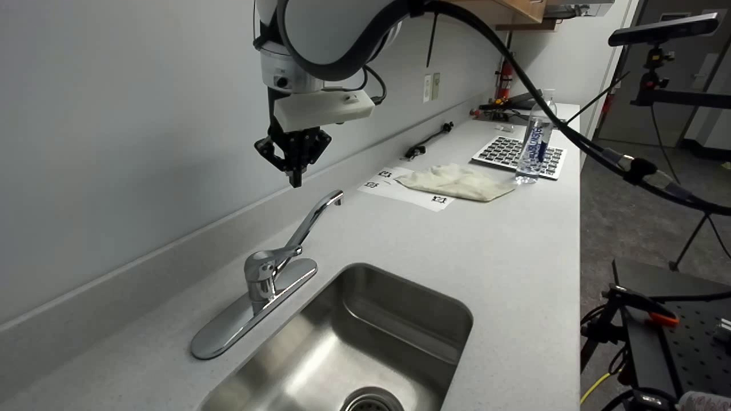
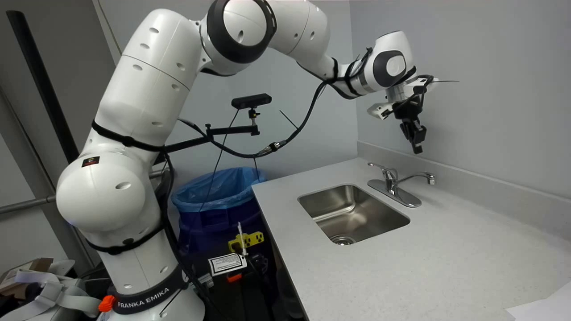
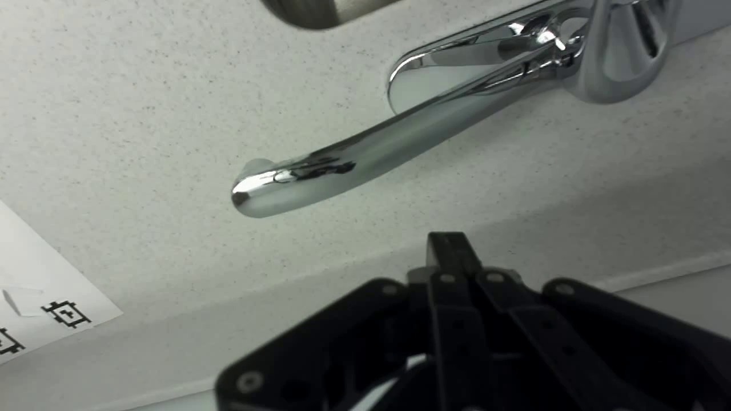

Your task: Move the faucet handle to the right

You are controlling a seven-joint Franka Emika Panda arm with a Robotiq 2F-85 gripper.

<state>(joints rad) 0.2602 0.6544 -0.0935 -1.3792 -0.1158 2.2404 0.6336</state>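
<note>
Grey counter (image 1: 508, 257) underlies the faucet handle (image 1: 287, 252); fingers (image 3: 465, 257) above it, pressed together, should descend to its left, then push gently right.

In an exterior view, a lt. gray desk (image 1: 514, 285) is bordered at left by a backsplash (image 1: 177, 265). A s/s sink (image 1: 400, 322) is sunk into its near part; btwn sink & backsplash a chrome faucet base (image 1: 223, 334) is mounted. Farther back, a white sheet (image 1: 408, 193) w/ blk marks (image 1: 438, 199) is laid flat, overlapped at right by a rumpled cloth (image 1: 457, 181). Beyond, at right, a checkerboard (image 1: 497, 153) is placed, w/ a btl. (image 1: 528, 162) stood upright by its near edge. A blk cord (image 1: 417, 151) is laid by the backsplash; dark clutter (image 1: 517, 103) is grouped at the far end.
</note>
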